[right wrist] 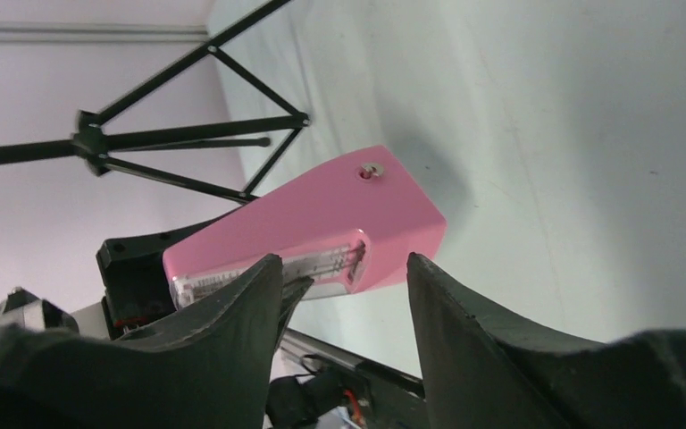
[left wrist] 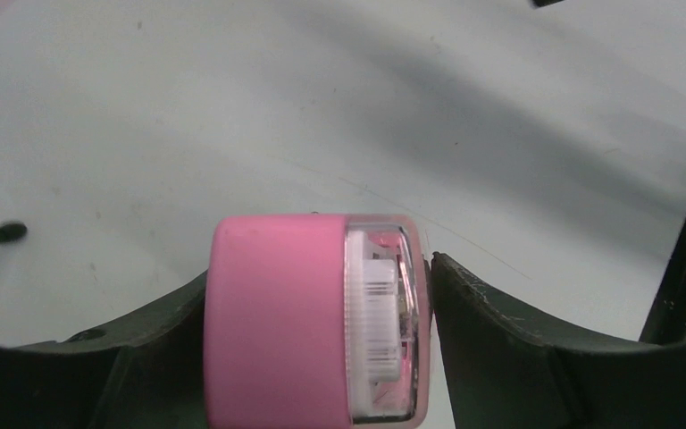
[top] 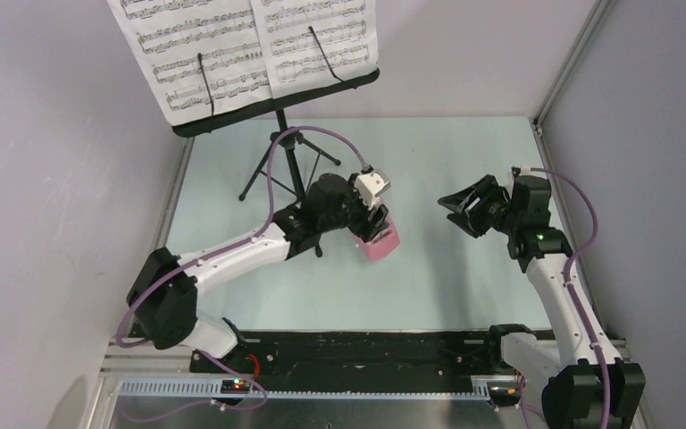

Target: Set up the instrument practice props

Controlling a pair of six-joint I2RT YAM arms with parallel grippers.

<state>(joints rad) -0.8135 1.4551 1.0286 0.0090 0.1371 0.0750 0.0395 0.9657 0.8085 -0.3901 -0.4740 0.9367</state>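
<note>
Left tool (top: 373,219) clamped on pink metronome (top: 381,243), tilted over desk (top: 429,286) centre (clear cover facing sideways). Right tool (top: 458,207) jaws apart, empty, near metronome. Music stand (top: 279,147) behind, sheet music (top: 232,45) on it.

Pale mint flat tabletop (top: 464,152), evenly lit, soft shadows. Plain lilac-grey wall panels (top: 45,179) close it in left, behind and right. Silver aluminium profile post (top: 572,63) at its far-right corner. Black base plate (top: 366,349) and grey slotted cable duct (top: 322,389) along its near edge.

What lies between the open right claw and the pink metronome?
Only bare table, seen in the top view, between the right gripper and the pink metronome.
</note>
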